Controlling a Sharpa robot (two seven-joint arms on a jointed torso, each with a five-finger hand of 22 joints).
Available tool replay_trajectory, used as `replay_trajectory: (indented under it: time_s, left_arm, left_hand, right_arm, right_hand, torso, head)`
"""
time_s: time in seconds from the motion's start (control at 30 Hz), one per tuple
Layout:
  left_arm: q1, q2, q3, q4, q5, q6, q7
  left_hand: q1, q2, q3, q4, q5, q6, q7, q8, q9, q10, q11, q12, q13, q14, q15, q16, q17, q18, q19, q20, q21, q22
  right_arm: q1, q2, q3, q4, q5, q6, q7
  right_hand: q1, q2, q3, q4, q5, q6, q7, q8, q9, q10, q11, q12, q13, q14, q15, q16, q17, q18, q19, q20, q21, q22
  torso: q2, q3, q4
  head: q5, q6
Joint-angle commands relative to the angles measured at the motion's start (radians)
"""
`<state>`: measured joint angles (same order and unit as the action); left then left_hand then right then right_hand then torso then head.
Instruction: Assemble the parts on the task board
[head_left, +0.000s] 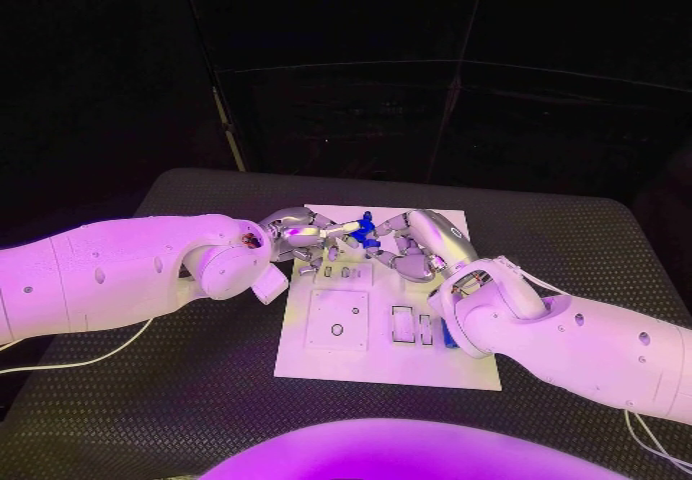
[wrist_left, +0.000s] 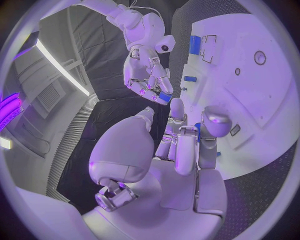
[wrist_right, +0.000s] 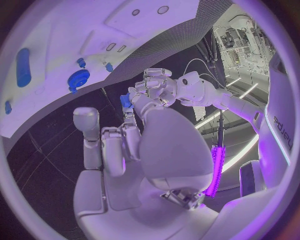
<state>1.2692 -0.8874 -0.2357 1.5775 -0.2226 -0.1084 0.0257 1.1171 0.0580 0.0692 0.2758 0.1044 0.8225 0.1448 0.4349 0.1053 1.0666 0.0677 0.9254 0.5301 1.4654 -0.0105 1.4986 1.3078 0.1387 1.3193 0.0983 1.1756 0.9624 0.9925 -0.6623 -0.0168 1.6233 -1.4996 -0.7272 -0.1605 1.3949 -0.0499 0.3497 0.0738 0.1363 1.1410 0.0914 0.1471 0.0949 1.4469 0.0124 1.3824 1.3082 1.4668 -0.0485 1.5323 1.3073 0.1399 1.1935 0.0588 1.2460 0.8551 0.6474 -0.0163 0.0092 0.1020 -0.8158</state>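
The white task board lies in the middle of the table. Above its far end my two hands meet. My right hand pinches a small blue part at its fingertips, off the board; the same part appears in both wrist views. My left hand reaches toward it with fingers apart and nothing held, the tips very close to the part. Whether they touch it I cannot tell. More blue parts lie on the board.
The board's near half has a square plate with a hole and rectangular slots. A blue piece sits by the board's right edge. Black table surrounds the board. A white cable trails under my left arm.
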Motion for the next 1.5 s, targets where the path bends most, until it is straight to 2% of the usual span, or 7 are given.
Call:
replay_trajectory:
  time_s: [0.03, 0.33, 0.47, 0.73, 0.97, 1.5]
  left_arm:
    - [0.001, 0.004, 0.001, 0.001, 0.011, 0.026, 0.004]
    - [0.0, 0.009, 0.0, -0.002, 0.012, 0.018, 0.012]
    - [0.0, 0.01, 0.0, -0.003, 0.012, 0.016, 0.016]
    - [0.0, 0.01, 0.0, -0.007, 0.012, 0.012, 0.022]
    - [0.0, 0.01, 0.0, -0.005, 0.012, 0.019, 0.025]
    - [0.0, 0.01, 0.0, -0.006, 0.012, 0.022, 0.029]
  left_hand:
    - [0.006, 0.001, -0.006, -0.001, -0.002, 0.009, 0.0, -0.006, -0.001, 0.0, -0.005, 0.005, -0.001, 0.073, 0.0, 0.006, 0.16, -0.02, 0.005, -0.003, 0.004, 0.002]
    - [0.015, 0.006, -0.015, -0.003, -0.002, 0.018, -0.002, -0.01, -0.007, 0.002, -0.007, 0.006, -0.003, 0.075, -0.001, 0.01, 0.166, -0.02, 0.006, -0.004, 0.008, 0.006]
    - [0.018, 0.008, -0.018, -0.004, -0.002, 0.021, -0.002, -0.012, -0.009, 0.003, -0.007, 0.006, -0.003, 0.076, -0.001, 0.013, 0.17, -0.021, 0.008, -0.004, 0.012, 0.012]
    - [0.026, 0.013, -0.025, -0.006, -0.002, 0.028, -0.003, -0.015, -0.013, 0.005, -0.008, 0.007, -0.005, 0.077, -0.002, 0.015, 0.173, -0.022, 0.007, -0.005, 0.013, 0.013]
    - [0.037, 0.024, -0.046, -0.006, -0.002, 0.066, -0.013, -0.011, -0.018, 0.011, -0.016, 0.007, -0.01, 0.08, -0.008, 0.021, 0.18, -0.021, 0.006, -0.009, 0.016, 0.016]
    - [0.044, 0.028, -0.056, -0.009, -0.002, 0.069, -0.014, -0.017, -0.024, 0.012, -0.017, 0.005, -0.013, 0.081, -0.01, 0.023, 0.182, -0.021, 0.005, -0.011, 0.016, 0.016]
  right_arm:
    - [0.001, 0.004, 0.001, -0.002, -0.005, -0.032, 0.025]
    - [0.002, 0.014, 0.001, -0.008, -0.006, -0.019, 0.025]
    - [0.002, 0.017, 0.001, -0.014, -0.008, -0.002, 0.019]
    - [0.002, 0.021, 0.001, -0.025, -0.013, 0.025, 0.005]
    - [0.002, 0.023, 0.001, -0.03, -0.027, 0.03, -0.006]
    - [0.002, 0.028, 0.001, -0.03, -0.031, 0.029, -0.004]
  right_hand:
    - [0.003, 0.004, 0.0, -0.005, 0.003, 0.006, -0.001, 0.006, 0.019, 0.004, -0.001, 0.003, 0.059, 0.089, -0.005, 0.003, 0.194, -0.01, 0.006, -0.001, 0.005, 0.001]
    - [0.003, 0.004, 0.0, -0.005, 0.003, 0.006, -0.001, 0.006, 0.019, 0.004, -0.001, 0.003, 0.059, 0.089, -0.005, 0.003, 0.194, -0.01, 0.006, -0.001, 0.005, 0.001]
    - [0.001, 0.002, -0.002, -0.005, 0.005, 0.005, 0.0, 0.006, 0.02, 0.003, -0.001, 0.002, 0.058, 0.089, -0.005, 0.003, 0.194, -0.01, 0.005, 0.0, 0.005, 0.0]
    - [0.0, 0.002, -0.002, -0.005, 0.005, 0.005, 0.0, 0.006, 0.02, 0.003, -0.001, 0.002, 0.058, 0.089, -0.005, 0.003, 0.194, -0.01, 0.005, 0.0, 0.005, 0.0]
    - [0.0, 0.002, -0.002, -0.005, 0.005, 0.005, 0.0, 0.006, 0.02, 0.003, -0.001, 0.002, 0.058, 0.089, -0.005, 0.003, 0.194, -0.01, 0.005, 0.0, 0.005, 0.0]
    - [-0.002, 0.001, -0.004, -0.004, 0.003, 0.005, 0.0, 0.006, 0.02, 0.003, 0.0, 0.002, 0.058, 0.089, -0.005, 0.002, 0.193, -0.01, 0.005, 0.0, 0.004, -0.001]
  torso:
    - [0.0, 0.0, 0.0]
    - [-0.001, 0.0, 0.0012]
    - [-0.001, -0.0011, 0.0012]
    - [0.0, -0.0005, 0.0005]
    - [0.0, -0.0003, 0.001]
    - [0.0, -0.0007, 0.0014]
  head:
    - [-0.002, 0.0]
    - [-0.004, -0.002]
    - [-0.003, -0.003]
    - [-0.002, -0.002]
    - [-0.003, -0.002]
    - [-0.003, -0.007]
